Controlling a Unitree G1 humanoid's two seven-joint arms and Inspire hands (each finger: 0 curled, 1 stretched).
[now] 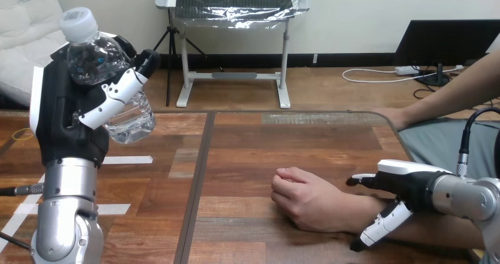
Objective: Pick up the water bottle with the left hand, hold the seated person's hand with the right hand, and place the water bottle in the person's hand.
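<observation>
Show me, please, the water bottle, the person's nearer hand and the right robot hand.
water bottle (91, 58): head view, clear shoulder below the cap.
person's nearer hand (312, 202): head view, back of the fist.
right robot hand (407, 184): head view, its black back.

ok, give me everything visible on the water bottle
The water bottle is clear, crinkled-looking plastic with a white cap. It is up above the table, tilted with the cap toward the upper left. The left hand holds it, fingers curled round its middle; nothing else touches it. Its fill level cannot be told.
</observation>
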